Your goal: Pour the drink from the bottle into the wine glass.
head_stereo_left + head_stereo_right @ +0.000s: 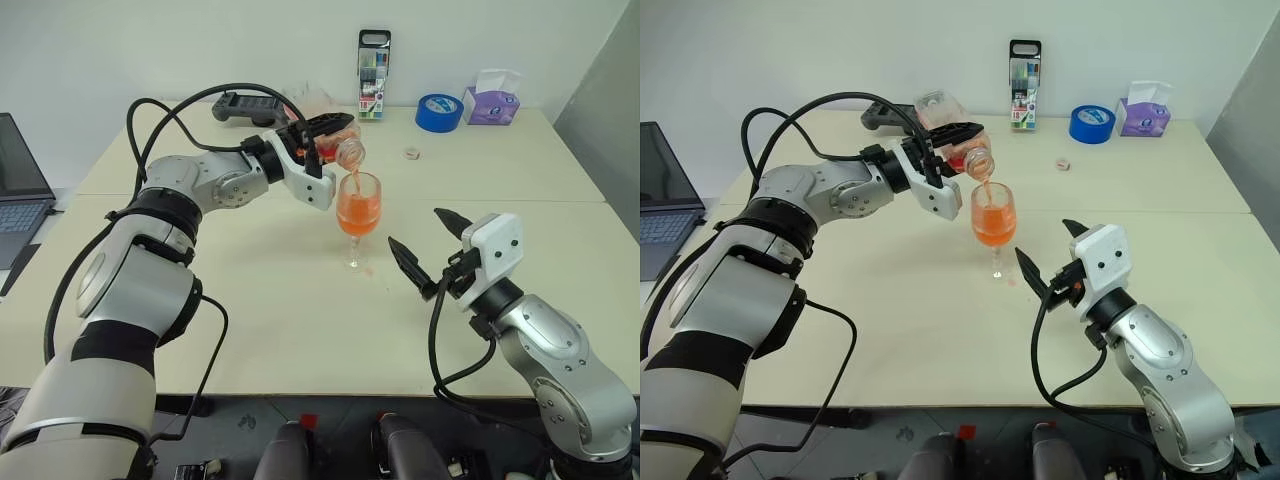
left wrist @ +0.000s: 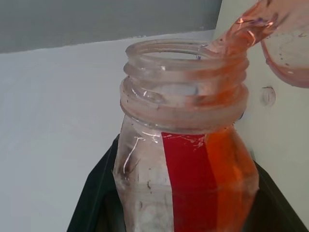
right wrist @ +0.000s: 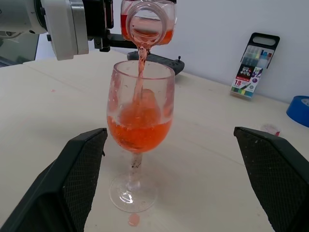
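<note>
The cream-coloured table (image 1: 250,330) carries the whole work area, with a seam running across it behind the wine glass. The left gripper (image 1: 322,135) is clamped fast on the bottle (image 1: 338,150) and holds it tipped over the wine glass (image 1: 358,205), the open, uncapped neck angled down toward the rim. The right gripper (image 1: 428,245) sits just to the right of the glass with its two black fingers spread wide apart and nothing between them — in the right wrist view the glass stands in the gap ahead of the fingers, touching neither. The wine glass stands upright on the table near its centre, its bowl roughly half full of the drink (image 3: 139,130); a thin orange-red stream falls from the bottle mouth into the bowl, and more of the drink lies along the lower side of the tilted bottle. A small orange drop (image 3: 133,220) lies on the table just beside the foot of the glass. Along the far edge of the table stand a marker case (image 1: 374,62), a roll of blue tape (image 1: 439,111) and a purple tissue box (image 1: 491,100) — a black handheld controller (image 1: 243,107) lies further left. A laptop (image 1: 20,195) sits off the table's left side.
</note>
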Robot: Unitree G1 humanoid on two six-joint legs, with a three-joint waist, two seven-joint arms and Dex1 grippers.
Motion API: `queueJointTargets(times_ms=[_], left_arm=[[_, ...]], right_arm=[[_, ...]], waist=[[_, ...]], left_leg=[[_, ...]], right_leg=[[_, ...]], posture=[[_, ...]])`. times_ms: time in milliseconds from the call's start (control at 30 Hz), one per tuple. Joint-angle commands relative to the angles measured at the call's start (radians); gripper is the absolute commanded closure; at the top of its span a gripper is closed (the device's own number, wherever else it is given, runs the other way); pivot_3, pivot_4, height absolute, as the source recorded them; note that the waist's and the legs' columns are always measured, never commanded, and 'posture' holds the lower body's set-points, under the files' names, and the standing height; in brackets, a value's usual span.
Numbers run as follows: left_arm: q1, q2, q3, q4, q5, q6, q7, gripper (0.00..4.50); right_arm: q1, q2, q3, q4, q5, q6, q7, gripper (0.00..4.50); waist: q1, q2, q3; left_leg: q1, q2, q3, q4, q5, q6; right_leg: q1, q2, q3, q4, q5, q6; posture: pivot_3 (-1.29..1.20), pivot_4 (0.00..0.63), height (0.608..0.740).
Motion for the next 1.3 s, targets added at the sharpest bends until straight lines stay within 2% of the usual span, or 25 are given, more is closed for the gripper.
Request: queueJointTargets(times_ms=[33, 100, 267, 367, 467, 533, 633, 767, 1033, 1300], left_arm=[[-0.029, -0.001, 0.063, 0.017, -0.111, -0.024, -0.073, 2.76], [-0.019, -0.014, 0.105, 0.033, -0.196, -0.036, -0.165, 2.76], [0.047, -0.059, 0.269, 0.043, -0.506, -0.008, -0.530, 2.76], [0.090, -0.079, 0.362, 0.004, -0.668, 0.057, -0.713, 2.76], [0.124, -0.088, 0.484, -0.041, -0.837, 0.204, -0.828, 2.76], [0.140, -0.095, 0.545, -0.065, -0.905, 0.311, -0.850, 2.76], [0.202, -0.088, 0.654, -0.102, -1.008, 0.528, -0.814, 2.76], [0.292, -0.069, 0.736, -0.197, -1.064, 0.719, -0.741, 2.76], [0.410, -0.053, 0.798, -0.320, -1.081, 0.868, -0.636, 2.76], [0.453, -0.066, 0.857, -0.336, -1.146, 0.964, -0.643, 2.76]], right_arm=[[-0.037, -0.014, -0.013, -0.028, 0.013, -0.001, 0.018, 0.00], [-0.085, -0.013, -0.028, -0.044, 0.051, 0.049, 0.018, 0.00], [-0.269, -0.022, -0.091, -0.058, 0.234, 0.229, 0.044, 0.00], [-0.355, -0.036, -0.132, -0.052, 0.338, 0.307, 0.049, 0.00], [-0.488, -0.024, -0.162, 0.000, 0.418, 0.365, 0.017, 0.00], [-0.553, -0.021, -0.173, 0.041, 0.442, 0.404, -0.008, 0.00], [-0.670, -0.064, -0.029, 0.163, 0.361, 0.436, 0.011, 0.00], [-0.767, -0.018, 0.039, 0.310, 0.330, 0.426, 0.023, 0.00], [-0.855, 0.052, 0.190, 0.540, 0.209, 0.352, 0.096, 0.00], [-0.879, 0.088, 0.216, 0.629, 0.131, 0.278, 0.165, 0.00]], waist=[[0.000, 0.000, 0.000], [0.000, 0.000, 0.000], [-0.001, 0.000, 0.000], [-0.002, 0.000, 0.000], [-0.003, 0.000, 0.000], [-0.004, 0.000, 0.000], [-0.007, 0.001, -0.001], [-0.014, 0.001, -0.002], [-0.010, 0.001, -0.002], [-0.005, 0.001, -0.002]], left_leg=[[0.000, 0.000, 0.000, 0.000, 0.000, 0.000], [0.000, 0.000, 0.000, 0.000, 0.000, 0.000], [0.000, 0.000, 0.000, 0.001, 0.000, 0.000], [0.000, 0.000, 0.000, 0.001, 0.000, 0.000], [0.000, 0.001, 0.000, 0.001, 0.000, 0.000], [0.000, 0.001, -0.001, 0.001, 0.000, 0.000], [0.000, 0.001, -0.002, 0.001, 0.000, 0.000], [0.001, 0.001, -0.004, 0.001, 0.000, 0.001], [-0.001, 0.001, -0.007, 0.001, 0.000, 0.000], [-0.001, 0.001, -0.006, 0.002, 0.000, 0.000]], right_leg=[[0.000, 0.000, 0.000, 0.000, 0.000, 0.000], [0.000, 0.000, 0.000, 0.000, 0.000, 0.000], [0.000, 0.000, 0.000, 0.001, 0.000, 0.000], [0.000, 0.000, 0.000, 0.001, 0.000, 0.000], [0.000, 0.000, 0.000, 0.001, 0.000, -0.001], [0.000, 0.000, 0.000, 0.002, 0.000, -0.001], [0.000, 0.000, -0.001, 0.002, 0.000, -0.001], [0.000, 0.000, 0.000, 0.002, 0.000, -0.001], [-0.002, -0.001, -0.001, 0.002, 0.001, -0.001], [-0.002, -0.002, -0.001, 0.002, 0.001, -0.001]], posture=[[0.00, 0.150, 0.740], [0.00, 0.150, 0.740], [0.00, 0.150, 0.740], [0.00, 0.150, 0.740], [0.00, 0.150, 0.740], [0.00, 0.150, 0.740], [0.00, 0.150, 0.740], [0.00, 0.150, 0.740], [0.00, 0.150, 0.740], [0.00, 0.150, 0.740]])
